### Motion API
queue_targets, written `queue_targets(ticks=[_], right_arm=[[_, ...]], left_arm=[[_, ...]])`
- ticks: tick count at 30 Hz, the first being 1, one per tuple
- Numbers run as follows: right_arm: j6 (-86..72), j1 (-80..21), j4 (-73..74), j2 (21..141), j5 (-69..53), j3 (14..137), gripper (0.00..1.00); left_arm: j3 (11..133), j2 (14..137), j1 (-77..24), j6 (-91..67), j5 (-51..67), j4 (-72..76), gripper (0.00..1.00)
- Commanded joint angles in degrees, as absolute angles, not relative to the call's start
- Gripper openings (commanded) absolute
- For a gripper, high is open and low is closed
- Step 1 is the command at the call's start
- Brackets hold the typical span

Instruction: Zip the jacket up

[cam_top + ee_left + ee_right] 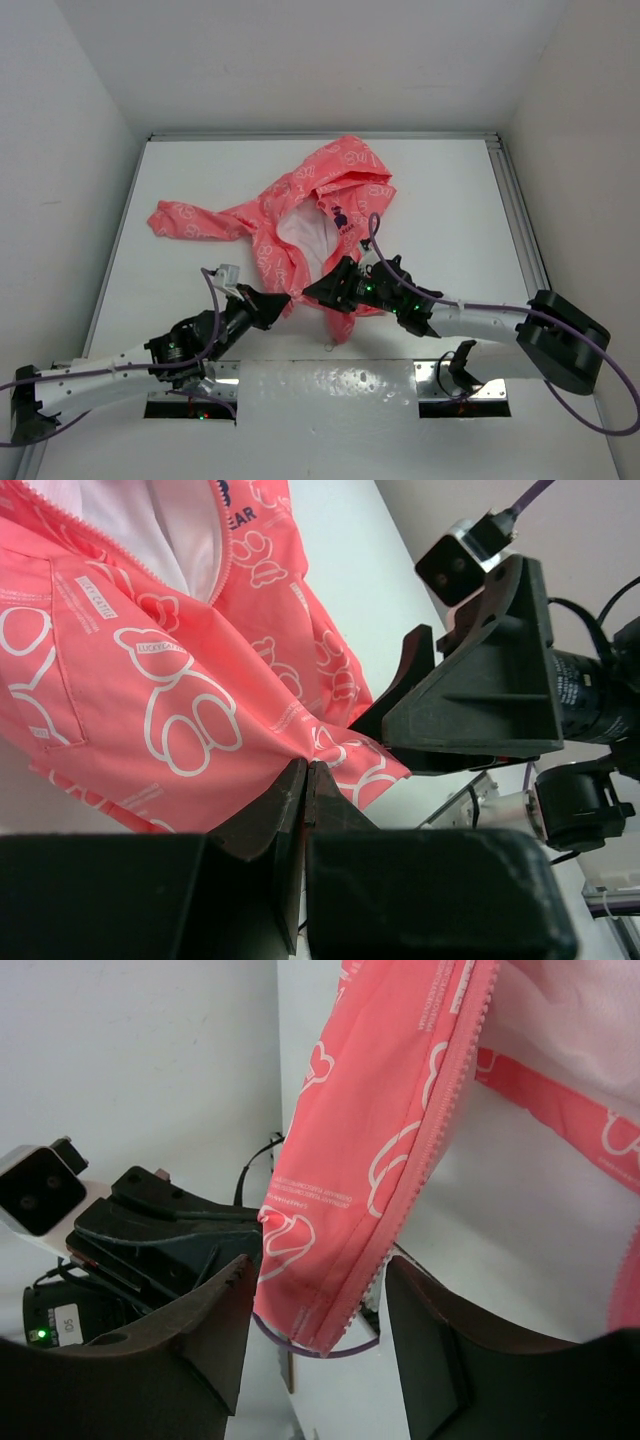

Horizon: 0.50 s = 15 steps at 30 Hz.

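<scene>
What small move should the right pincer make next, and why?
Probably close the right pincer: it stands open around the lower zipper edge of the jacket, while the left pincer is shut on the hem beside it.

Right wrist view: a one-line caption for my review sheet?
Right gripper open astride the zipper edge of the jacket, left gripper pinching its hem alongside.
</scene>
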State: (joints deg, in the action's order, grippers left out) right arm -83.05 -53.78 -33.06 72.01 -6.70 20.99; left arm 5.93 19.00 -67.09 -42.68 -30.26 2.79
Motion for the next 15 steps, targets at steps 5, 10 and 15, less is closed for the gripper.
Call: queue_targets(ticks=[5, 10, 15], right_arm=[[-86.83, -54.05, -41.83, 72.86, -7.12, 19.60, 0.48], [-85.70, -54.05, -42.63, 73.04, -5.89, 19.95, 0.21], [-81.58, -53.97, -43.15, 72.86, -4.13, 19.77, 0.04]], left_arm=[[5.71, 15.91, -67.41, -43.07, -29.00, 3.87, 0.00], [4.84, 16.35, -67.32, -43.42, -27.87, 3.60, 0.00], [5.10, 16.44, -67.32, -44.03, -27.42, 0.71, 0.00]])
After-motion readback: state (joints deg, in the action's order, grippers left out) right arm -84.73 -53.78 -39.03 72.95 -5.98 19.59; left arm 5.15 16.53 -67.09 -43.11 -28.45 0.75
